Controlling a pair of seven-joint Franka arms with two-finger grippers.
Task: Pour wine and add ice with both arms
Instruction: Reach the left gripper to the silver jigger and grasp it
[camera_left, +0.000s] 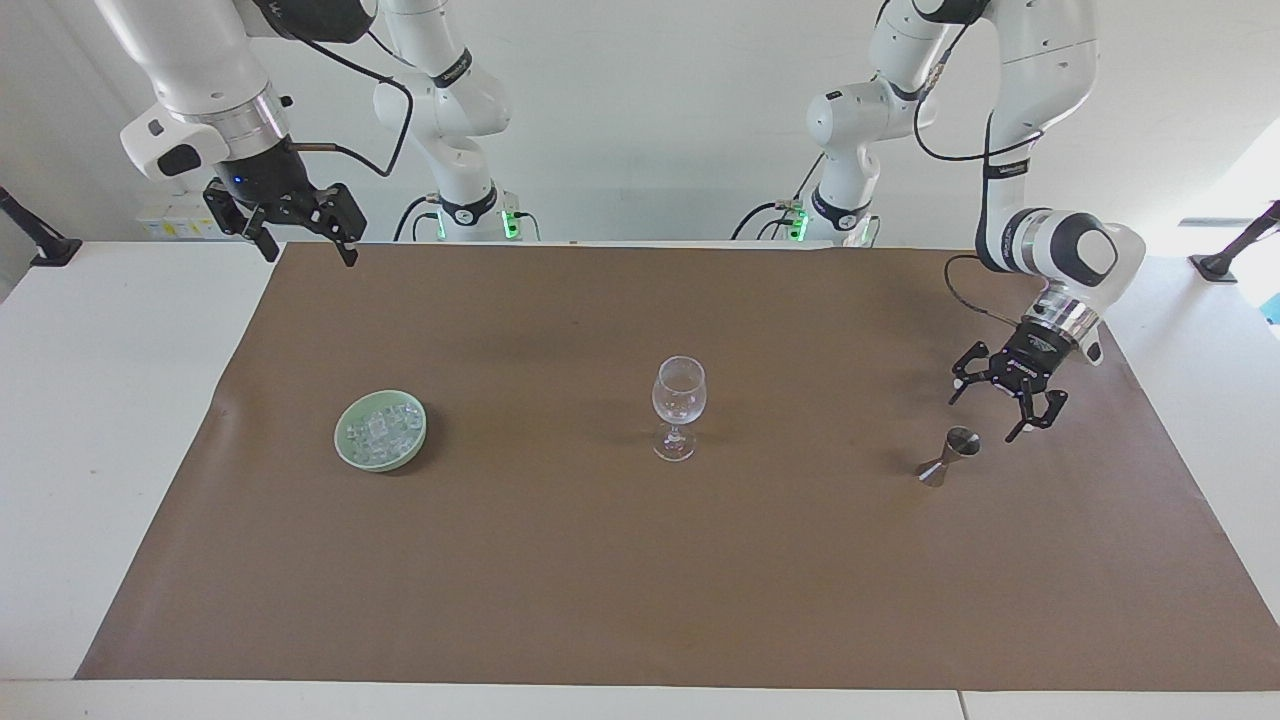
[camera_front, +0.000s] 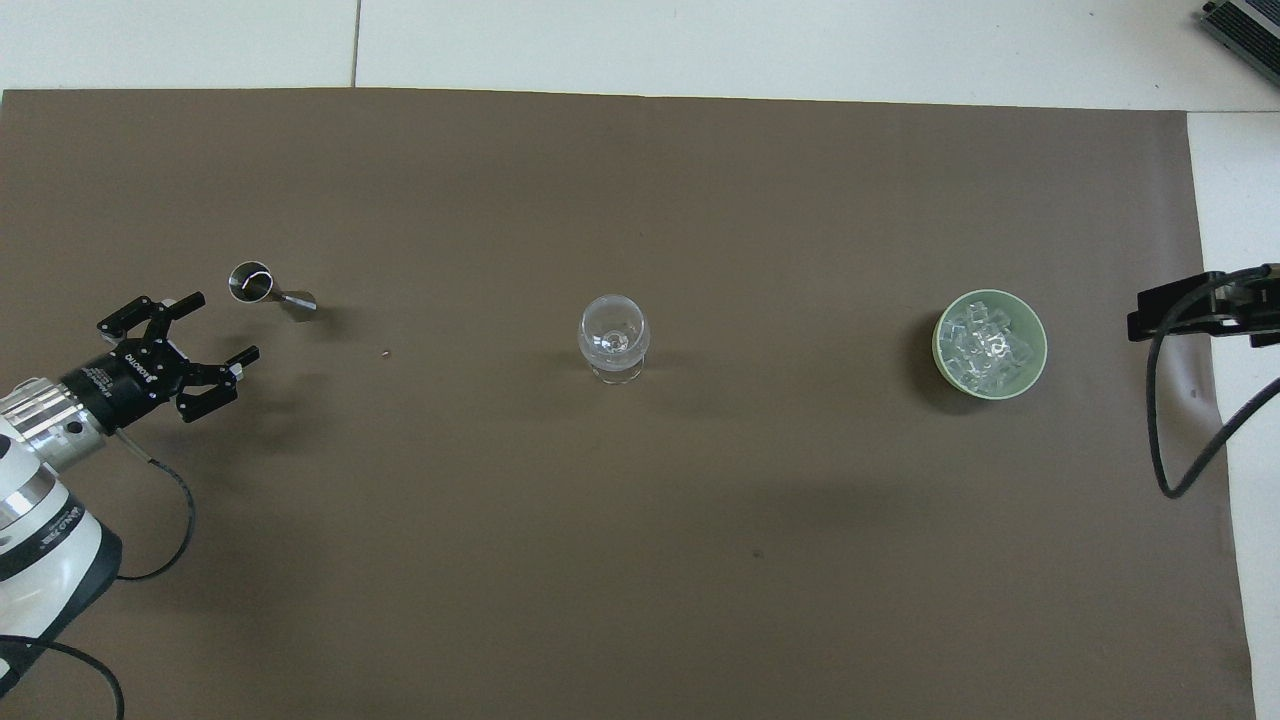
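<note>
A clear stemmed wine glass (camera_left: 679, 395) (camera_front: 614, 335) stands mid-mat. A pale green bowl (camera_left: 341, 441) (camera_front: 940, 352) toward the right arm's end holds several cubes of ice (camera_left: 382, 428) (camera_front: 985, 340). Toward the left arm's end stands a small steel jigger (camera_left: 950, 455) (camera_front: 270, 290). No wine shows, and I cannot see what the jigger holds. My left gripper (camera_left: 982, 418) (camera_front: 228, 325) hangs open low over the mat just beside the jigger, not touching it. My right gripper (camera_left: 311, 258) (camera_front: 1170, 310) waits open and empty above the mat's edge at its own end.
A brown mat (camera_left: 640, 580) (camera_front: 640, 560) covers most of the white table (camera_left: 100, 450). The right arm's black cable (camera_front: 1160, 430) loops over the mat's edge. A tiny speck (camera_front: 385, 353) lies between jigger and glass. A dark device (camera_front: 1245, 25) sits at a table corner.
</note>
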